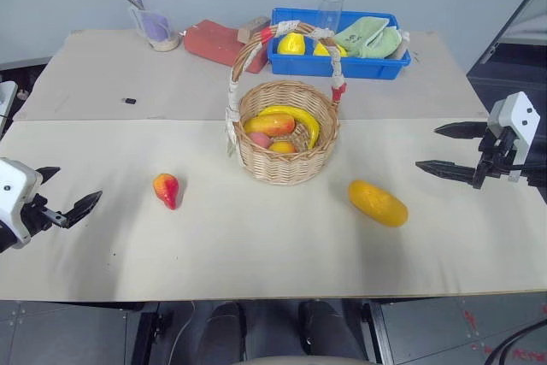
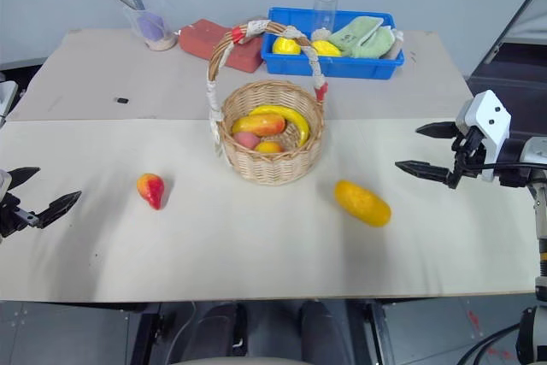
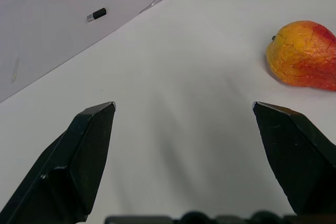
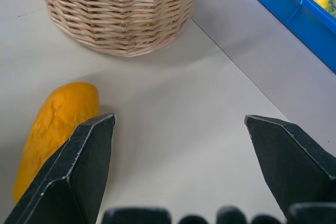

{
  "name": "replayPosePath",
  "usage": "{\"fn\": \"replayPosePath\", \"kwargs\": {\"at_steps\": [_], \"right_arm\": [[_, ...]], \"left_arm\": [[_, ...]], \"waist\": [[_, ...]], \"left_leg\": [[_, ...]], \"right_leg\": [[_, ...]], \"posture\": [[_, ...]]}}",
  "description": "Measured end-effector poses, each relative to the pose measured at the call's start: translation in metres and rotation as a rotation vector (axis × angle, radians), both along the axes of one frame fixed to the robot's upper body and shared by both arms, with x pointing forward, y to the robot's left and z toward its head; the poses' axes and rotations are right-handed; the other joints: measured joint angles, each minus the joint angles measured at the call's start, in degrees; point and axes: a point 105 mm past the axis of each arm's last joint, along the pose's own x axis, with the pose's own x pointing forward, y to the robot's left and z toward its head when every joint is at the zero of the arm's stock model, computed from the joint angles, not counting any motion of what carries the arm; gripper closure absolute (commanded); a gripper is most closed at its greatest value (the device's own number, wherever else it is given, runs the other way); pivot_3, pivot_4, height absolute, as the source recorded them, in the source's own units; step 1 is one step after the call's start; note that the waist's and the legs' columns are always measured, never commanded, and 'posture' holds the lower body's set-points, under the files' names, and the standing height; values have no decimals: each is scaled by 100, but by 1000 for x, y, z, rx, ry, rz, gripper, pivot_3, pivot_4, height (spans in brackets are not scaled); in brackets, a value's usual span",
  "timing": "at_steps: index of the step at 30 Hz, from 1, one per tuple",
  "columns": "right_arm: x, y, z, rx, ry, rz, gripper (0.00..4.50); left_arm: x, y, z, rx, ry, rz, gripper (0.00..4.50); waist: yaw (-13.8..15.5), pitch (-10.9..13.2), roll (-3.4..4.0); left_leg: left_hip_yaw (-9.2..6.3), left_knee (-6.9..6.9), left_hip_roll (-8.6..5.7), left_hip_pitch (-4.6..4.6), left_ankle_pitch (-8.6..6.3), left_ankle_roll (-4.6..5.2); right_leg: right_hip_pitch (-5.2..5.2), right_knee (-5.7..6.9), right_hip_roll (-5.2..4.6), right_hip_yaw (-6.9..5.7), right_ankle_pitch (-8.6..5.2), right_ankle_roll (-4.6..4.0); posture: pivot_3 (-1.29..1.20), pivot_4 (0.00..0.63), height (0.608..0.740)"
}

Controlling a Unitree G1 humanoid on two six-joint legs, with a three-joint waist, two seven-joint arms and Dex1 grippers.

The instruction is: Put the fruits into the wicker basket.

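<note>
The small red-and-yellow pear-shaped fruit point(image 1: 166, 189) lies on the white table, left of the wicker basket point(image 1: 286, 156). The orange-yellow mango-like fruit point(image 1: 378, 203) lies to the basket's front right. The basket stands mid-table with its taped handle upright and holds a banana and some other fruit. My left gripper point(image 1: 77, 183) hovers open at the table's left edge, well short of the pear point(image 3: 304, 53). Over the right edge, my right gripper point(image 1: 426, 148) is open and pointing toward the mango point(image 4: 55, 124) and the basket point(image 4: 118, 14). Nothing sits between either pair of fingers.
A blue tray point(image 1: 338, 64) with yellow fruits, a green cloth and a clear glass stands behind the basket. A reddish block point(image 1: 224, 43) and a plastic cup point(image 1: 155, 23) sit at the back left. A small black object point(image 1: 129, 101) lies on the left.
</note>
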Motion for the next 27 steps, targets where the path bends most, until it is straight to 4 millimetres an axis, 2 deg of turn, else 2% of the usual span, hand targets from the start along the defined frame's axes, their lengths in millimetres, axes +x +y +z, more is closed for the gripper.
{"fn": "replayPosePath", "kwargs": {"at_steps": [14, 22, 27], "right_arm": [[0, 0, 0, 1, 1, 0, 120], [0, 1, -1, 3, 3, 2, 120], [2, 4, 1, 12, 3, 7, 120]], "left_arm": [[5, -4, 7, -12, -30, -21, 0], [7, -9, 16, -78, -77, -49, 0], [5, -9, 13, -129, -66, -35, 0]], "waist": [[2, 0, 0], [-1, 0, 0], [-6, 0, 0]], "left_leg": [[0, 0, 0, 0, 0, 0], [0, 0, 0, 0, 0, 0], [0, 0, 0, 0, 0, 0]], "right_leg": [[0, 1, 0, 0, 0, 0], [0, 3, 0, 0, 0, 0], [0, 3, 0, 0, 0, 0]], "posture": [[0, 150, 732], [0, 150, 732], [0, 150, 732]]}}
